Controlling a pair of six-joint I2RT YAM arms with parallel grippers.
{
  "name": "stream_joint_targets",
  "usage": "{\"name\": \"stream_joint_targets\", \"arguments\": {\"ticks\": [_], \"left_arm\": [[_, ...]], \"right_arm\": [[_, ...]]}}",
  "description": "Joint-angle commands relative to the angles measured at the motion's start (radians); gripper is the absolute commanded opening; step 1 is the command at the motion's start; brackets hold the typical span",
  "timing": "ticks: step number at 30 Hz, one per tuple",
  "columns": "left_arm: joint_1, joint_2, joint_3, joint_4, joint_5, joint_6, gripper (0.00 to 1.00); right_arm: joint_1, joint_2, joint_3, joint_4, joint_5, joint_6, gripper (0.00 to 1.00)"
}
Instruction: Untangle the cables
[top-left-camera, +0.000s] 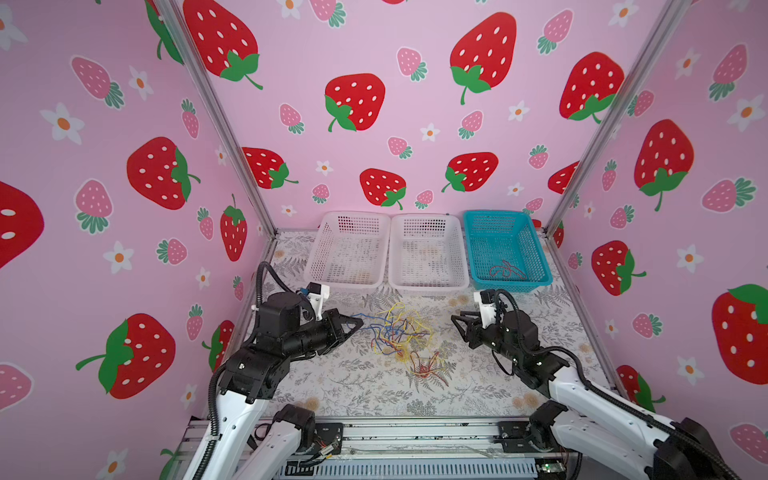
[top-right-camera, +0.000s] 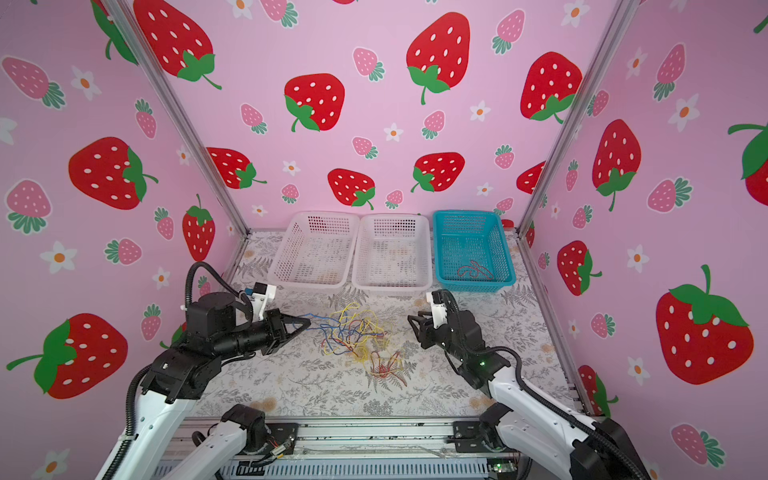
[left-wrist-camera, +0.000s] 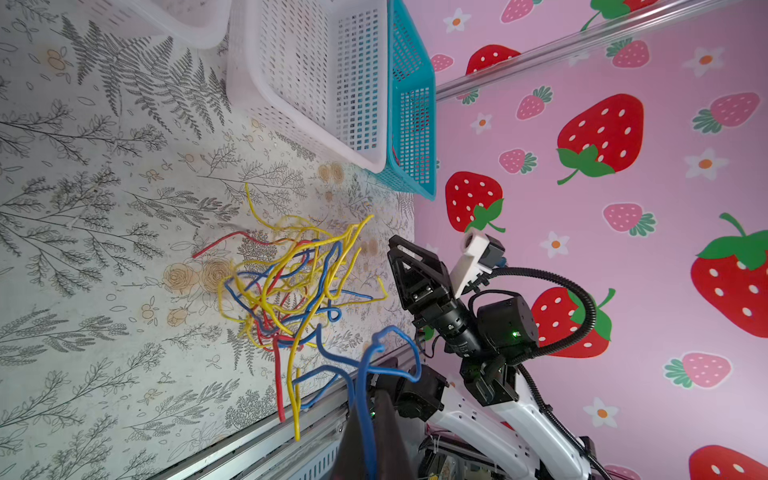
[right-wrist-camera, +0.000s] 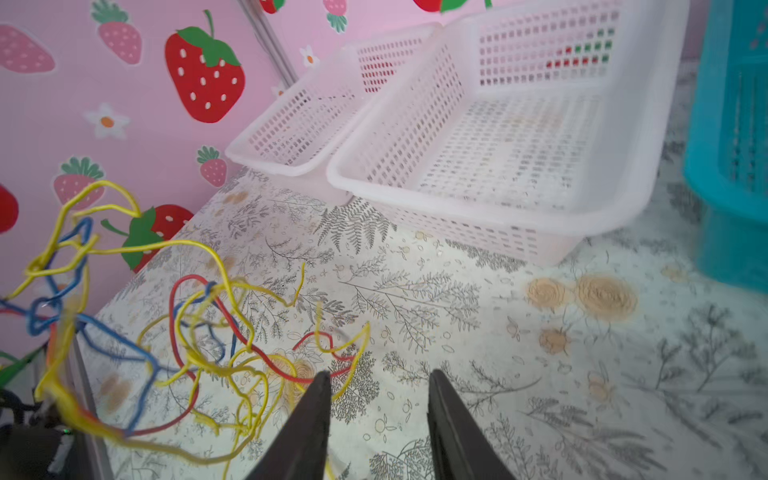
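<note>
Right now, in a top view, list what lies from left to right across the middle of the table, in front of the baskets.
left gripper → cables → right gripper

Pink strawberry walls, floral tablecloth, alu frame posts.

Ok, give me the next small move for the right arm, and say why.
Probably bring the open right gripper in to pinch the near side of the tangle. The left gripper is shut on a blue cable that runs into it, so an anchor there would likely let that cable pull free.
</note>
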Motion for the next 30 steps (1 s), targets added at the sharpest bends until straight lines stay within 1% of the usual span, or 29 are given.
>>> {"name": "stream_joint_targets", "arguments": {"ticks": [1,3,4,5,7,9,11,15,17,22,28,30], "left_arm": [[-0.003,0.006,0.002,0.040,0.048,0.041,0.00],[-0.005,0.007,-0.007,0.057,0.050,0.037,0.00],[-0.007,0.005,-0.012,0.068,0.052,0.032,0.00],[-0.008,0.003,-0.019,0.080,0.056,0.026,0.00],[-0.012,0.003,-0.027,0.106,0.070,0.021,0.00],[-0.018,0.004,-0.034,0.127,0.087,0.029,0.00],[-0.023,0.003,-0.044,0.154,0.110,0.038,0.00],[-0.025,0.013,-0.045,0.154,0.149,0.069,0.00],[-0.028,0.014,-0.046,0.156,0.159,0.069,0.00],[-0.037,0.010,-0.043,0.159,0.166,0.075,0.00],[-0.038,0.019,-0.024,0.140,0.163,0.094,0.00],[-0.038,0.017,-0.033,0.158,0.169,0.086,0.00]], "right_arm": [[0.053,-0.045,0.056,0.055,-0.080,-0.073,0.50],[0.090,-0.043,0.065,0.075,-0.119,-0.099,0.51],[0.115,-0.033,0.068,0.086,-0.136,-0.111,0.55],[0.136,-0.021,0.074,0.090,-0.137,-0.123,0.56],[0.190,0.005,0.078,0.115,-0.118,-0.148,0.56],[0.235,0.067,0.092,0.150,-0.082,-0.166,0.57],[0.258,0.114,0.117,0.184,-0.066,-0.185,0.57],[0.275,0.233,0.183,0.191,-0.028,-0.257,0.57],[0.281,0.286,0.206,0.190,-0.027,-0.288,0.57],[0.295,0.353,0.216,0.223,0.035,-0.337,0.57],[0.312,0.395,0.208,0.248,-0.017,-0.349,0.57],[0.324,0.401,0.192,0.286,-0.032,-0.348,0.57]]}}
